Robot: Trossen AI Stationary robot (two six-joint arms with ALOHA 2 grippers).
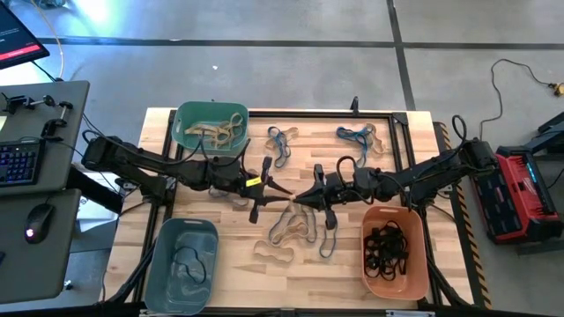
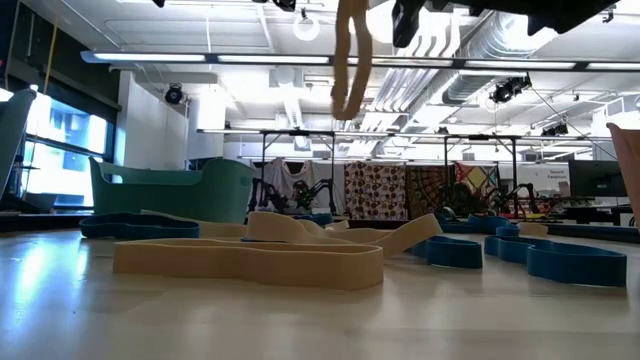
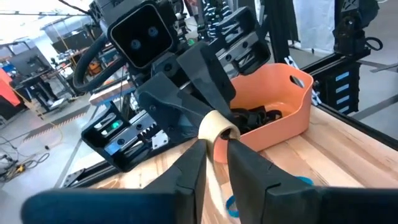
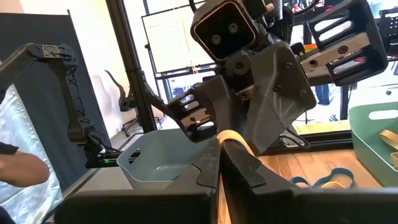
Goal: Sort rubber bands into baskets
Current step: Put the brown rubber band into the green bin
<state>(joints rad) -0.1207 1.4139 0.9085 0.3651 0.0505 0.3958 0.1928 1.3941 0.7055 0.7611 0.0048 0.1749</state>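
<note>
Above table centre, between teal basket (image 1: 211,126) and orange basket (image 1: 395,249) | right claw (image 4: 219,149) shut on tan band (image 4: 231,138) | left claw (image 3: 214,144) closing on same band | risk: band stretches, snaps free during handover

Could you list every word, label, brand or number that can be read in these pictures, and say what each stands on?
No text can be read in any view.
The laptop screen at the high view's edge shows red and white marks, too small to read.
The whiteboard behind the arms carries faint lines, too blurred to read.
The baskets show no labels.
</note>
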